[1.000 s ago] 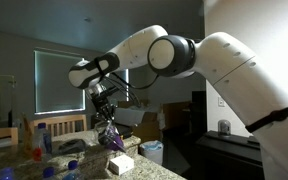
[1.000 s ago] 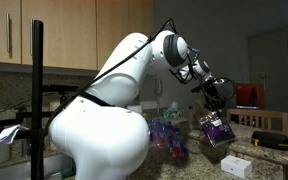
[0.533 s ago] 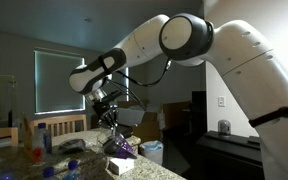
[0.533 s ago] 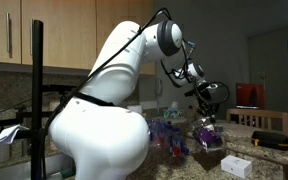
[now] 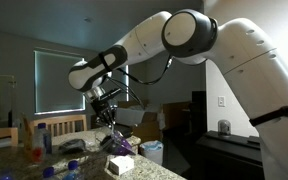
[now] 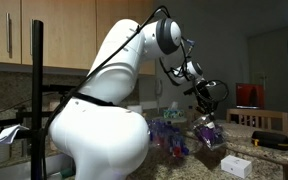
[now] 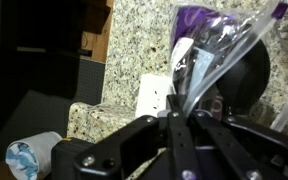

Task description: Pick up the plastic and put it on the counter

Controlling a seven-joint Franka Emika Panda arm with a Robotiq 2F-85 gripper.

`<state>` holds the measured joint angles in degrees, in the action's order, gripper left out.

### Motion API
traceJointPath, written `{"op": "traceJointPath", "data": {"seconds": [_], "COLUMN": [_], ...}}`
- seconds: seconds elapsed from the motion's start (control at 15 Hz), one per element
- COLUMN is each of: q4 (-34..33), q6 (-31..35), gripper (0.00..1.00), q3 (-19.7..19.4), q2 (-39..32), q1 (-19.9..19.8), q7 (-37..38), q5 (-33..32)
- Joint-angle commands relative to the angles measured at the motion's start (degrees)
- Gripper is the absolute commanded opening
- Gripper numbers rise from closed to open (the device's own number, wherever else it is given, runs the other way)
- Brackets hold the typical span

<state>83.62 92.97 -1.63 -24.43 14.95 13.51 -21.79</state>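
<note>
Top of plastic (image 7: 222, 42) cut off by wrist view's edge, white block (image 7: 152, 95) partly hidden behind plastic and claw (image 7: 176, 108)

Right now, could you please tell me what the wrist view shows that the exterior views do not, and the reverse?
Only the wrist view shows, up close, the shut tool pinching the plastic film, with the speckled counter behind it. Only the exterior views show the white arm, the bottles with blue caps and the wooden cabinets. All views share the purplish plastic held in the tool, near the white block on the counter.
</note>
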Motion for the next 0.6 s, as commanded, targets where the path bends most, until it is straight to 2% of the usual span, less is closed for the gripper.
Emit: {"op": "traceJointPath", "data": {"seconds": [0.0, 0.27, 0.53], "q4": [9.1, 18.6, 25.5], "q6": [5.8, 10.8, 11.4], "gripper": [0.07, 0.06, 0.07], "q3": [1.9, 2.8, 2.7], "q2": [5.8, 11.3, 16.5], "q1": [-0.8, -2.0, -2.9], "q7": [0.9, 0.0, 1.6], "q5": [-2.2, -1.2, -3.4]}}
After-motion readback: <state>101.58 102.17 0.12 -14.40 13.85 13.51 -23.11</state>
